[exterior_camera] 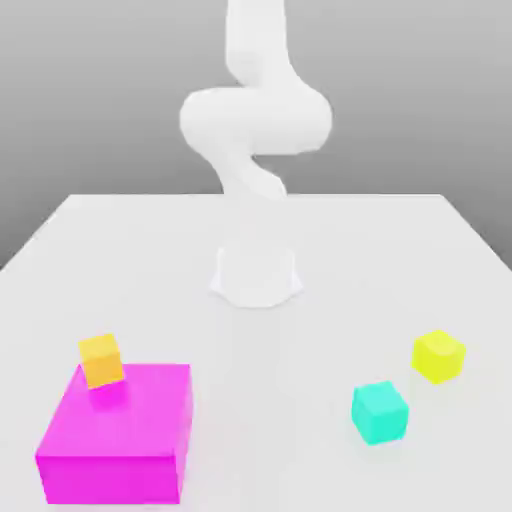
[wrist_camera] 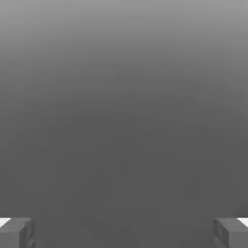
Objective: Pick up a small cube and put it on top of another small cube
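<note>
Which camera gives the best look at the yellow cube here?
The exterior view: the yellow cube sits unobstructed on the table, near the cyan cube. The hand view gives grey background between the finger tips.

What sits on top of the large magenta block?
A small orange cube rests on the large magenta block, near its far corner toward the exterior view's left. The patch under the cube is covered.

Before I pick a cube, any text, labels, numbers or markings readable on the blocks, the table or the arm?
None. The yellow cube, cyan cube, orange cube, magenta block, table and arm all have plain, unmarked faces.
</note>
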You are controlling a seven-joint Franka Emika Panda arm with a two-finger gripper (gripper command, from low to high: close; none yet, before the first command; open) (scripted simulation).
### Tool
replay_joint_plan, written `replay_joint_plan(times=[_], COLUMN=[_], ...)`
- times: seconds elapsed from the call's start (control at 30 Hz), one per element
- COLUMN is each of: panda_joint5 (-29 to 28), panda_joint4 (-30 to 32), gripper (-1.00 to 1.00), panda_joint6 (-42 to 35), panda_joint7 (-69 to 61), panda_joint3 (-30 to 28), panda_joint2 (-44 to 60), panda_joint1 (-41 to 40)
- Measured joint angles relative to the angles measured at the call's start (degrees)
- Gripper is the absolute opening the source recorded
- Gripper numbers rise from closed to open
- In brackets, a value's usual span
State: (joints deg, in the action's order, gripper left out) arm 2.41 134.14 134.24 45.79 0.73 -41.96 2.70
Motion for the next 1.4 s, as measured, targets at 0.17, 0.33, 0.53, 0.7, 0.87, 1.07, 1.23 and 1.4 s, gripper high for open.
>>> replay_joint_plan(times=[0.17,0.33,0.53,0.7,0.87,1.07,1.23,1.4], panda_joint5=[4.6,8.1,10.3,9.0,1.6,-15.6,-20.4,-20.6], panda_joint4=[4.8,9.4,15.0,19.7,24.6,24.9,23.8,23.7], gripper=[0.0,0.0,0.0,0.0,0.0,0.0,-1.0,-1.0], panda_joint6=[4.9,9.5,15.3,20.5,25.8,34.2,38.8,39.0], panda_joint7=[0.2,1.1,3.6,8.0,16.7,30.5,34.2,34.4], panda_joint3=[2.5,6.4,12.3,17.8,22.6,14.2,7.5,7.1], panda_joint2=[8.0,15.6,24.6,32.2,40.1,51.8,57.5,57.7], panda_joint1=[5.4,10.2,15.4,18.7,21.7,28.9,34.5,34.8])
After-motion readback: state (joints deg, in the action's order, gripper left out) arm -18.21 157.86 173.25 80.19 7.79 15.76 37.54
